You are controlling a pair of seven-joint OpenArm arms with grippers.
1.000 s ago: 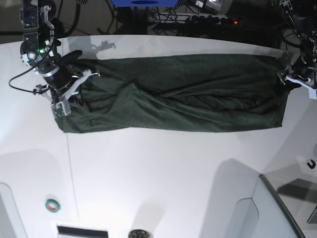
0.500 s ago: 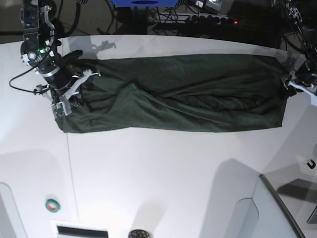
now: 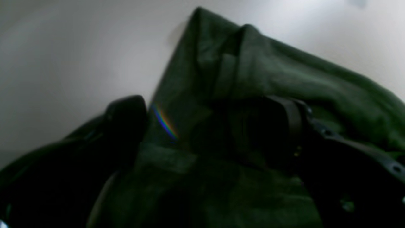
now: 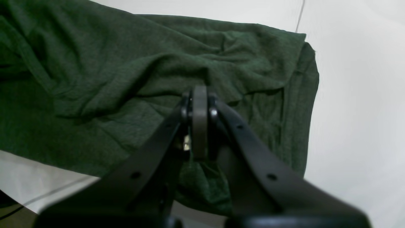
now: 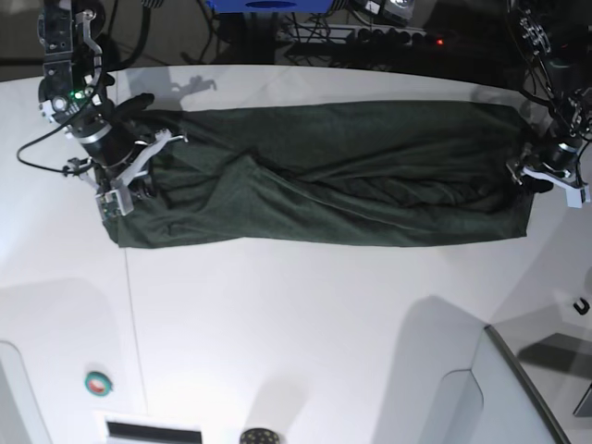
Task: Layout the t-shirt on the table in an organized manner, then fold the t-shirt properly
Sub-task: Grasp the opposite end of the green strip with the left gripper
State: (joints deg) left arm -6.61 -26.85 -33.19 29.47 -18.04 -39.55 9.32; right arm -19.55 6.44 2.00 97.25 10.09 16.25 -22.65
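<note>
The dark green t-shirt lies as a long wrinkled band across the white table. At its left end in the base view, my right gripper rests on the cloth. The right wrist view shows this gripper shut with its fingertips together, holding none of the t-shirt. My left gripper sits at the band's right end. In the left wrist view its dark fingers stand wide apart, so the left gripper is open, with the t-shirt bunched between and beyond them.
A thin dark seam runs down the table's left part. A teal and red button sits near the front left. A grey panel fills the front right corner. Cables and a power strip lie behind the table.
My left gripper has moved a little toward the front and inward onto the shirt's right end. The right arm and the shirt have stayed in place.
</note>
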